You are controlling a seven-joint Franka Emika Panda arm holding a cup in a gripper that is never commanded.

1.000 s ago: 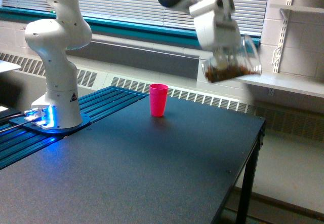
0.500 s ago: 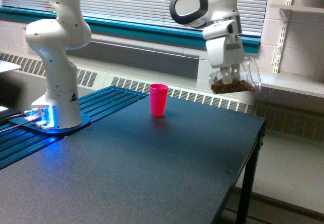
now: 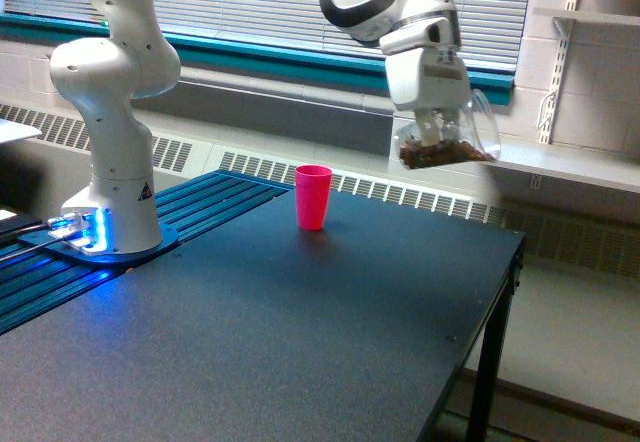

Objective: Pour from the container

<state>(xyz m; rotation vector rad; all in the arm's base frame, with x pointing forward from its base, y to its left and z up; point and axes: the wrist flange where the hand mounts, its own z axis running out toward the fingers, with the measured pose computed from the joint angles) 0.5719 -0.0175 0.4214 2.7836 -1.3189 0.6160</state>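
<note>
My pincer hangs high above the far part of the tabletop, and it is closed on the clear cup. The fingers come down from the white hand and grip the cup at its middle, so the cup does not touch anything else.

The cup is tipped far over. Its long axis lies almost level, only a little slanted. The wide rim points toward the exterior view's right and the narrow bottom toward the exterior view's left; the bottom end sits slightly lower than the rim. Inside the cup there is a brown, grainy filling, which lies along the lower wall in a flat band. I cannot tell what the filling is.

Below and toward the exterior view's left, the pink cup stands upright on the tabletop with its mouth up. It is well apart from the clear cup and not under it.

The tabletop is dark and has a rough surface. At the exterior view's left my white base stands on a blue ribbed plate, with a blue light at its foot. Behind the tabletop there is a window with blinds and a long heater grille along the wall.
</note>
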